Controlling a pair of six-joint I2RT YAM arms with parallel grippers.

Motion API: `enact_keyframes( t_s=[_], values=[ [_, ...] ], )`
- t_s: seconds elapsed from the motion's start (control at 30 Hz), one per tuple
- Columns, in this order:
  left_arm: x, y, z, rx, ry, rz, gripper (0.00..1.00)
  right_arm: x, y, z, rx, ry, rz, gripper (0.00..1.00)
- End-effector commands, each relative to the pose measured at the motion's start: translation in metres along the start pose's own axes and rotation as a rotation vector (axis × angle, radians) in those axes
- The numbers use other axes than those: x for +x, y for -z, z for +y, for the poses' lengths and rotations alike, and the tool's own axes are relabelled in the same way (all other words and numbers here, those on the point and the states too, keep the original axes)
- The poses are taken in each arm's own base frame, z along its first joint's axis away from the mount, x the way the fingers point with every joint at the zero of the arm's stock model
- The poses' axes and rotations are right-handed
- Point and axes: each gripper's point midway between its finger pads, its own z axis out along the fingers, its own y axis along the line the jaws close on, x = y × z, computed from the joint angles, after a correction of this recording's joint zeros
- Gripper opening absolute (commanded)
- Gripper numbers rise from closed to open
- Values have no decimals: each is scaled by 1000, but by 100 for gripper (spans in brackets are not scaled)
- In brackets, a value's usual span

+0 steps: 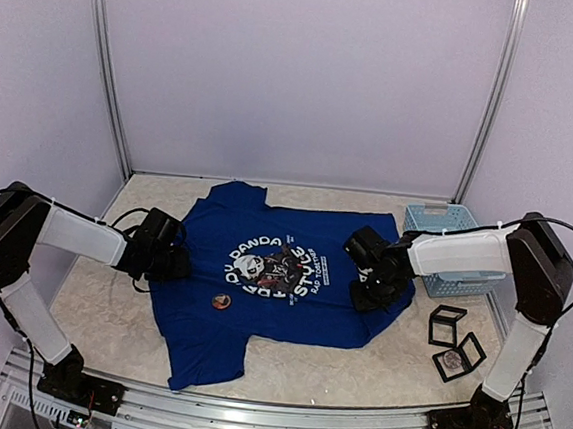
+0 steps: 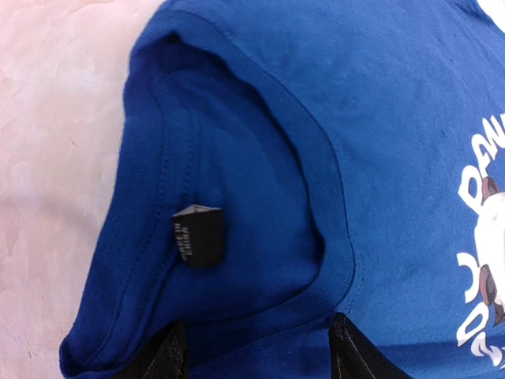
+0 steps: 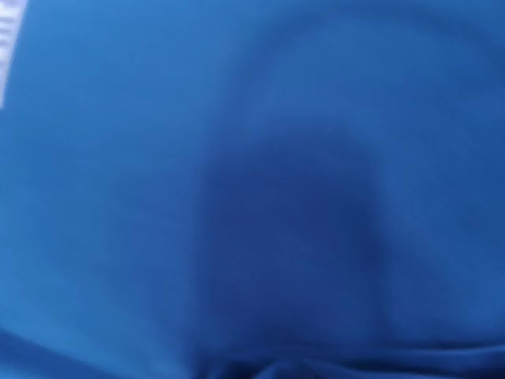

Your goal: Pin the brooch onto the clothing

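Observation:
The royal-blue T-shirt lies flat on the table, with its collar to the left and its panda print facing up. A small round brooch rests on the shirt below the print. My left gripper is at the collar. In the left wrist view its black fingertips stand wide apart astride the collar rim, near a black label. My right gripper rests on the shirt's right edge. Its wrist view shows only blurred blue cloth, and its fingers are hidden.
A light-blue plastic basket stands at the back right beside the shirt. Two black square frames lie on the table at the right, one of them holding a round piece. The white walls close in on both sides.

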Motion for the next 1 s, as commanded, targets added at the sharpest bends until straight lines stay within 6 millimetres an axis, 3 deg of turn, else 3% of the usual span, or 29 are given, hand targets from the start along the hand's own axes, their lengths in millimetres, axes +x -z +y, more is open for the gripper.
enact_keyframes(
  t_s=[0.0,0.1,0.33,0.53,0.63,0.73,0.87,0.97],
  values=[
    [33,0,33,-108,-13,95,59,82,28,-48,158,-156,174,27],
    [31,-1,37,-115,-1,90,59,102,42,-58,157,-219,187,32],
    [28,1,35,-102,5,78,62,153,52,-63,156,-228,355,32],
    [17,11,34,-100,10,38,66,151,100,-63,147,-218,381,32],
    [12,16,33,-101,12,15,68,139,127,-67,156,-214,362,32],
    [4,23,28,-94,6,-25,71,105,133,-62,130,-193,245,33],
    [-14,45,14,-101,-35,-121,72,36,97,-19,-34,-85,76,31],
    [-25,77,-8,-92,-104,-214,72,-11,64,9,-96,-17,-15,27]
  ],
)
